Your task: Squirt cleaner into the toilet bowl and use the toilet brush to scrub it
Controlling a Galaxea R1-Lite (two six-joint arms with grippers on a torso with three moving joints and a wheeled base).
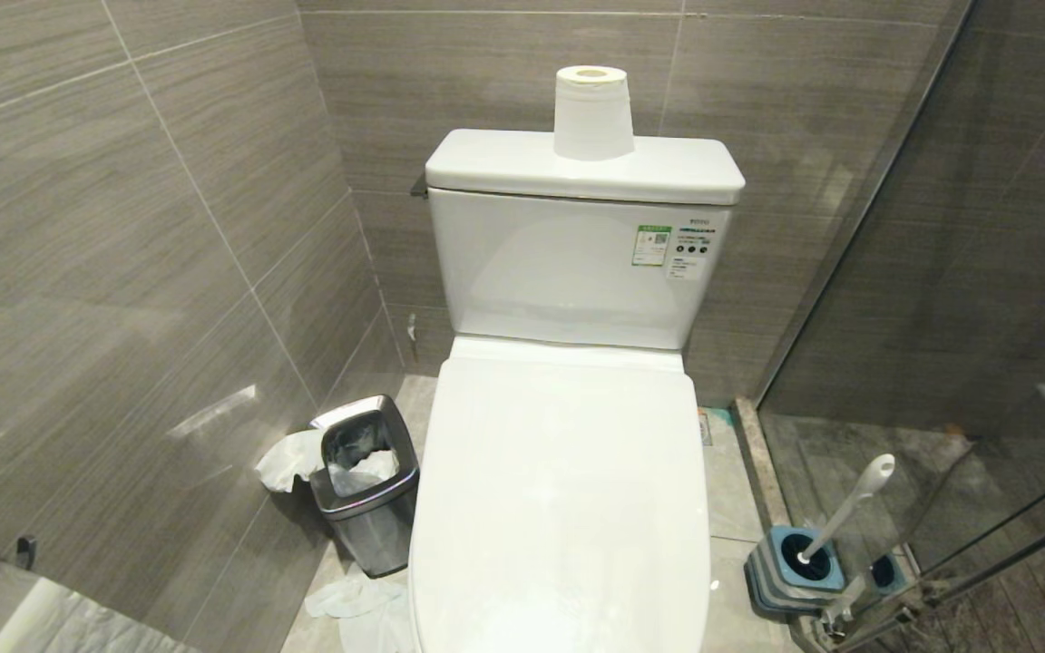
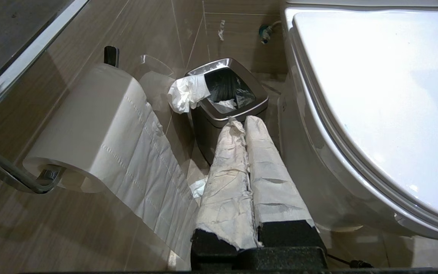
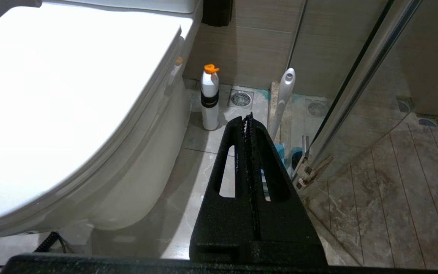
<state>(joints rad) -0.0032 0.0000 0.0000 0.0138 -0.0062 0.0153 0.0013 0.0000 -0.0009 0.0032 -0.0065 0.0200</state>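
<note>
A closed white lid [image 1: 563,490] covers the toilet bowl [image 2: 318,167], so any cleaner squirted now would land on plastic rather than porcelain, and reaching past it unraised risks a knock against the seat. The toilet brush [image 1: 844,512] stands tilted in its blue-grey holder [image 1: 795,567] on the floor at the toilet's right, by the glass shower door; an orange-capped white bottle [image 3: 209,97] (presumably the cleaner) stands on the floor beside the bowl's base. The left gripper [image 2: 242,123], fingers paper-wrapped and pressed together, hangs low toward the steel bin [image 2: 228,97]. The right gripper [image 3: 247,120], clenched empty, points toward the brush.
</note>
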